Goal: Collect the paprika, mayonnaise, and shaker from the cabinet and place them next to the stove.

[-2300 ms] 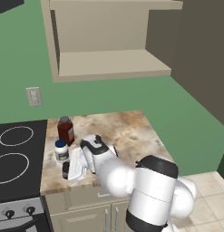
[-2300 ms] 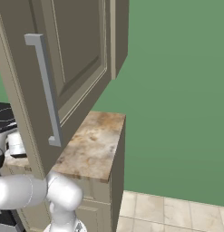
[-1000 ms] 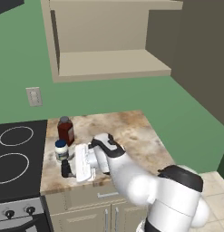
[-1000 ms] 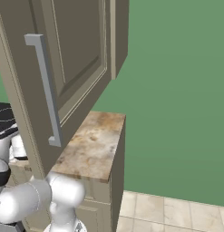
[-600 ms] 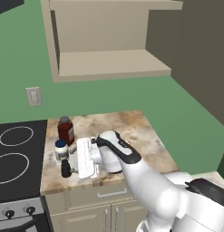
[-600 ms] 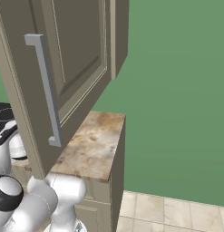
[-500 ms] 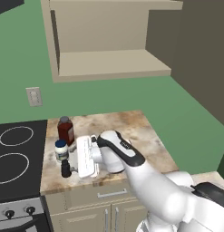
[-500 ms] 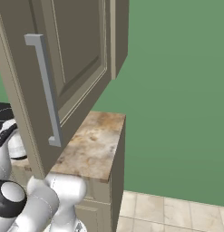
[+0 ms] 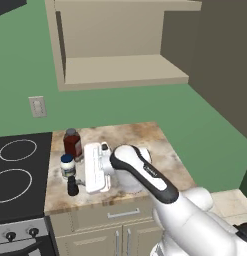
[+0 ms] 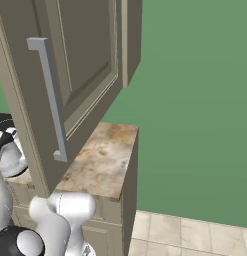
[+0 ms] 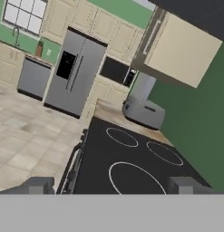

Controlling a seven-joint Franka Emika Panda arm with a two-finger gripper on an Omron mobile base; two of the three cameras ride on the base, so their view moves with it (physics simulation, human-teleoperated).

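Left base view: the beige open-fronted cabinet (image 9: 120,47) hung on the green wall with its shelf board bare. Below it, on the mottled countertop (image 9: 145,145), the three task items stood in a short row just right of the black stove (image 9: 20,175): the paprika (image 9: 72,144) at the back, the mayonnaise (image 9: 68,165) in the middle, and the shaker (image 9: 72,186) nearest the front edge. The white gripper (image 9: 80,170) lay level beside them, its fingers pointing toward the stove, close to the mayonnaise and shaker and clasping neither. A light switch plate (image 9: 37,106) sat on the wall above the stove.

Right base view: an open cabinet door (image 10: 70,80) with a grey bar handle (image 10: 50,100) stood in the foreground; the countertop's end showed beneath it.

Hand view: the two dark fingertips (image 11: 183,185) stood wide apart with nothing between them, facing across the stove's white burner rings. Beyond were a grey toaster (image 11: 143,112) and a steel refrigerator (image 11: 72,72).
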